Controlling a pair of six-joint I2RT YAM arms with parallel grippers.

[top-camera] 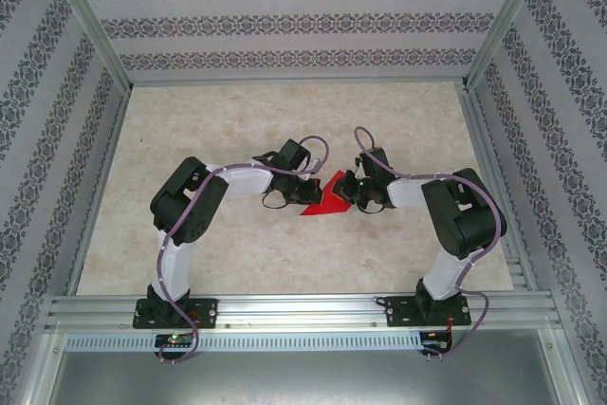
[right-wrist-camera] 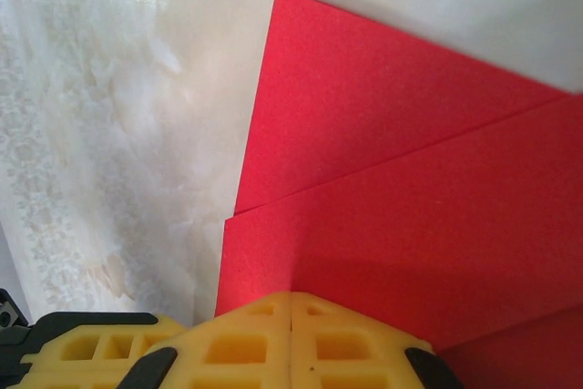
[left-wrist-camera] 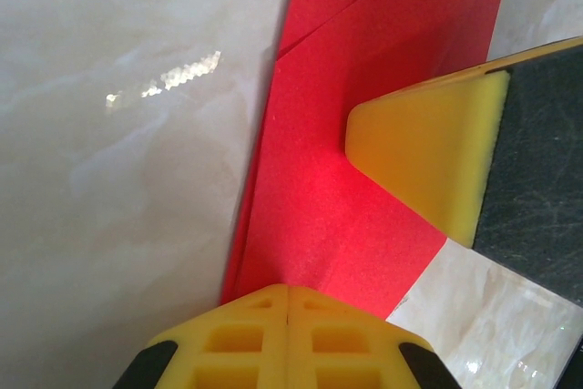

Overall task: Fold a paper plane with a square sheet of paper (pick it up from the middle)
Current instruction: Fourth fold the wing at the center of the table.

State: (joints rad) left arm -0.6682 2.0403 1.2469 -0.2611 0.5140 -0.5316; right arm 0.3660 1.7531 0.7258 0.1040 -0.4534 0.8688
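The square sheet of paper (top-camera: 327,204) is bright red and lies flat mid-table, folded into a layered, pointed wedge. My left gripper (top-camera: 308,192) is at its left side and my right gripper (top-camera: 353,194) at its right. In the left wrist view the left gripper (left-wrist-camera: 288,302) is shut, its yellow tips resting on the paper (left-wrist-camera: 337,216). A yellow finger of the right gripper (left-wrist-camera: 428,157) presses on the paper from the right. In the right wrist view the right gripper (right-wrist-camera: 291,307) is shut, its tips down on the overlapping red layers (right-wrist-camera: 410,207).
The marble-look table (top-camera: 237,130) is boxed in by patterned walls (top-camera: 285,26) and aluminium posts. A rail (top-camera: 303,310) runs along the near edge, where both arm bases are bolted. Bare tabletop lies behind and to both sides of the paper.
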